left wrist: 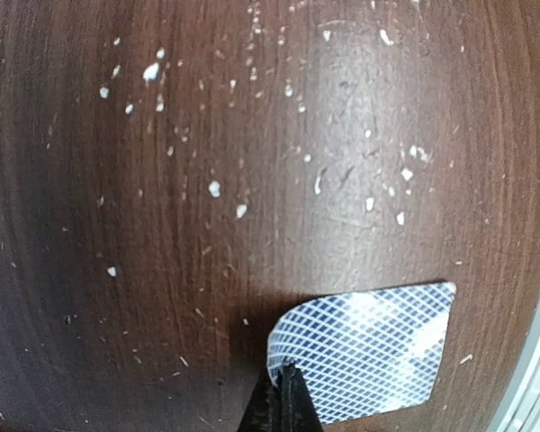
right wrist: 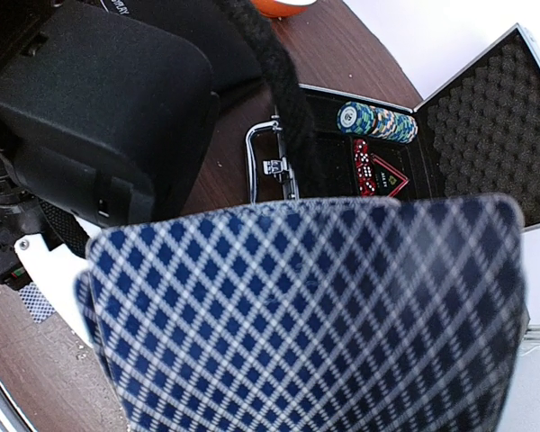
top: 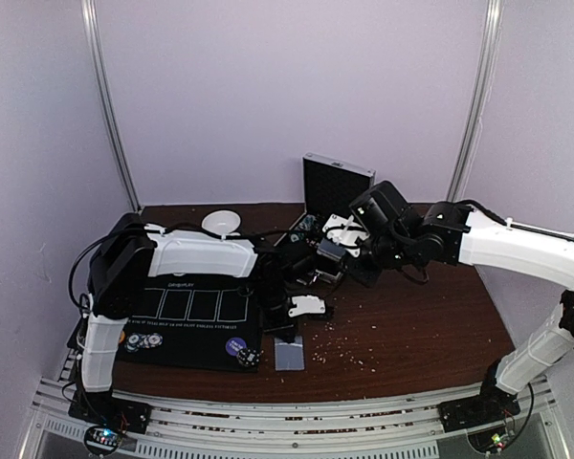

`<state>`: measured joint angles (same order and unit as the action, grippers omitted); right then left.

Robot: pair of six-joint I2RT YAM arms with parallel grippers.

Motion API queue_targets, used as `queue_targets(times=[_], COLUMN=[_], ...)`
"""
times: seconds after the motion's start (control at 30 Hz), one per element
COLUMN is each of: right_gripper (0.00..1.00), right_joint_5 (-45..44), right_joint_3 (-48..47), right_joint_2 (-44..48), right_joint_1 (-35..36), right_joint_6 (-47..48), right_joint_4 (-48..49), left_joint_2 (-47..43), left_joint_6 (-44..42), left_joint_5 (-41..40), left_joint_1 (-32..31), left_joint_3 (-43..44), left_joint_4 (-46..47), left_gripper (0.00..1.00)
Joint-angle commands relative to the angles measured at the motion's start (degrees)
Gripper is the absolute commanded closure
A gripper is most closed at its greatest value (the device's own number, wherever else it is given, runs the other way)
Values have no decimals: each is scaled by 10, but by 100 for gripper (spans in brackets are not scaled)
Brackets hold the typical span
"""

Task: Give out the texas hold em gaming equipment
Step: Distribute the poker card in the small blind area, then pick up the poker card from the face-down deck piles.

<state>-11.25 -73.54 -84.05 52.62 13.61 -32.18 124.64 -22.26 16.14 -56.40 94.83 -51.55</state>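
Observation:
One grey-blue-backed playing card (left wrist: 369,351) lies low over the brown table (left wrist: 162,225), near its front edge, also seen from above as the card (top: 289,356). My left gripper (left wrist: 284,389) is shut, its tips pinching that card's far-left corner. Blue-diamond cards (right wrist: 306,315) fill the right wrist view and hide the fingers holding them. My right gripper (top: 327,258) hangs shut over the table's middle, just in front of the case. Striped poker chips (top: 143,340), a purple disc (top: 235,346) and another chip (top: 249,359) rest on the black mat (top: 201,335).
An open metal case (top: 337,182) stands at the back, holding a row of chips (right wrist: 376,121) and red dice (right wrist: 369,171). A white bowl (top: 222,223) sits at the back left. White crumbs (left wrist: 214,189) dot the wood. The left arm (right wrist: 99,108) is close beside the right gripper.

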Motion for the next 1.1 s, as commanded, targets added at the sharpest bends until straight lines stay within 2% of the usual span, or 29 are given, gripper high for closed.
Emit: queue_targets(times=[0.0, 0.2, 0.33, 0.43, 0.67, 0.9, 1.07], right_gripper=[59, 59, 59, 59, 59, 59, 59], right_joint_5=[-5, -4, -4, -3, 0, 14, 19], right_joint_3=[-8, -10, -10, -12, -18, -33, -37], right_joint_2=[8, 9, 12, 13, 21, 32, 36], right_joint_1=[-1, -1, -1, -1, -1, -1, 0], right_joint_6=[-2, -3, -4, -4, -6, -10, -15], right_joint_4=[-1, 0, 0, -1, -4, -11, -13], left_joint_2=[2, -1, -10, -24, -67, -90, -109], left_joint_6=[-24, -17, -17, -11, 2, 40, 115], left_joint_5=[-30, -52, -55, -54, -72, -80, -97], left_joint_1=[-4, -5, -6, -6, 3, 53, 109], left_joint_3=[-1, 15, 11, 15, 13, 10, 15], left_joint_4=[-2, 7, 8, 12, 28, 45, 46], left_gripper=[100, 97, 76, 70, 63, 60, 57])
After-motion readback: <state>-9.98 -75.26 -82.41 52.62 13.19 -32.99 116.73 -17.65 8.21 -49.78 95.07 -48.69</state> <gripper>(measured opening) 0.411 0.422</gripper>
